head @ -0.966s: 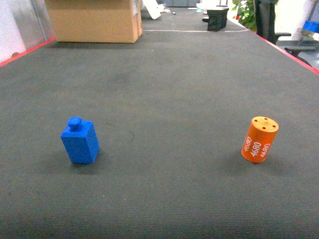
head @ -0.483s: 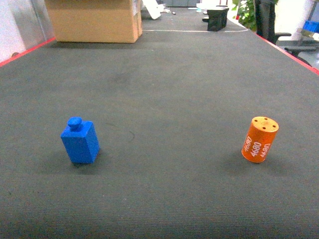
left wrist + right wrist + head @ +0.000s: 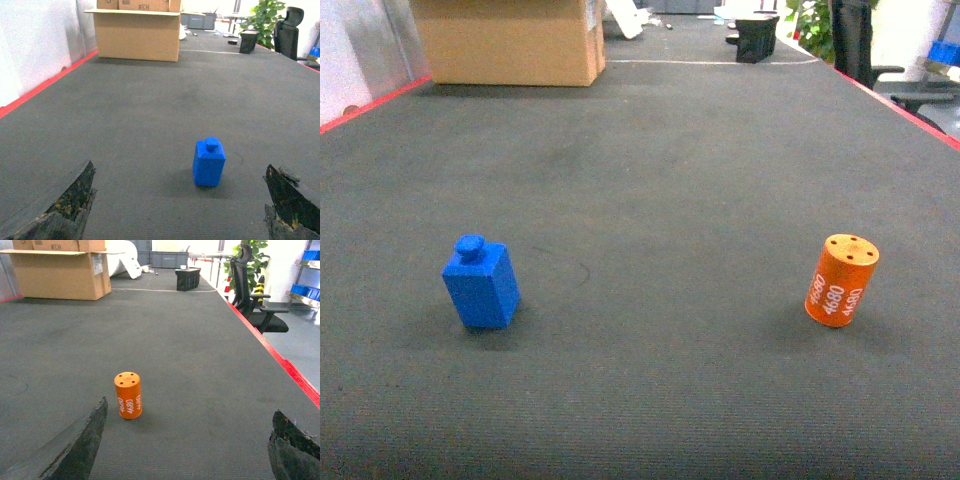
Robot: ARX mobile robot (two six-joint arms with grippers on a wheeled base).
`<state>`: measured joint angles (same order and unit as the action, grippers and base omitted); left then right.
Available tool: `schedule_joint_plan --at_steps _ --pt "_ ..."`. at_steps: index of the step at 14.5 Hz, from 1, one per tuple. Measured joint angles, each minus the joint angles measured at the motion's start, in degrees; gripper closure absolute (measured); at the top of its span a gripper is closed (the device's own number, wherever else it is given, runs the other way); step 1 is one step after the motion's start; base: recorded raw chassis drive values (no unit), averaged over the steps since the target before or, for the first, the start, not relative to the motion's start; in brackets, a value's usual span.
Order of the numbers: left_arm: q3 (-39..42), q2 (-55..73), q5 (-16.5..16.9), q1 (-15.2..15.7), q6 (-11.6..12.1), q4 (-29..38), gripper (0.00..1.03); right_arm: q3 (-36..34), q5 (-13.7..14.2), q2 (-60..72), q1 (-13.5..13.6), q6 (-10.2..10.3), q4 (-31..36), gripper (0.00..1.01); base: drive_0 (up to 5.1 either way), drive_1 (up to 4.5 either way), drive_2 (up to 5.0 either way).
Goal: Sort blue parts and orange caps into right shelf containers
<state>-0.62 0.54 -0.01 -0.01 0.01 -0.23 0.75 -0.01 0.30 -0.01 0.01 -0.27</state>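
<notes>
1. A dark ribbed mat [image 3: 650,160] is stretching across the whole work surface, giving both arms wide open room; its red edging [image 3: 280,365] is running along the right side, well apart from either piece.
2. A cardboard box [image 3: 510,40] is sitting at the far left end, an office chair [image 3: 252,295] is standing beyond the right edge, and blue crates are showing at the far right.
3. The left gripper [image 3: 180,205] is hanging with its worn jaws spread wide, the blue part just ahead between them.
4. The right gripper [image 3: 187,445] is likewise hanging agape, the orange cap ahead and left of centre.
5. The blue part [image 3: 481,283] is standing upright at the mat's left; it is looking like light, rigid plastic, best pinched across its flat block sides below the knob.
6. The orange cap [image 3: 841,280] is standing at the right, leaning slightly; likely light and smooth, it could roll, so squeezing mid-height across the cylinder seems safest.
</notes>
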Motion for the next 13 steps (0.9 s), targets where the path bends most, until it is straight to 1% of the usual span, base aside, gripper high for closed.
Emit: schedule_joint_plan --at_steps 12,13 --pt "0.00 0.00 0.00 0.00 0.00 0.00 0.05 0.00 0.00 0.02 0.00 0.00 0.00 0.03 0.0 0.00 0.0" --pt "-0.07 0.46 -2.08 -0.63 -0.28 -0.09 0.05 0.00 0.00 0.00 0.00 0.00 0.00 0.03 0.0 0.00 0.0"
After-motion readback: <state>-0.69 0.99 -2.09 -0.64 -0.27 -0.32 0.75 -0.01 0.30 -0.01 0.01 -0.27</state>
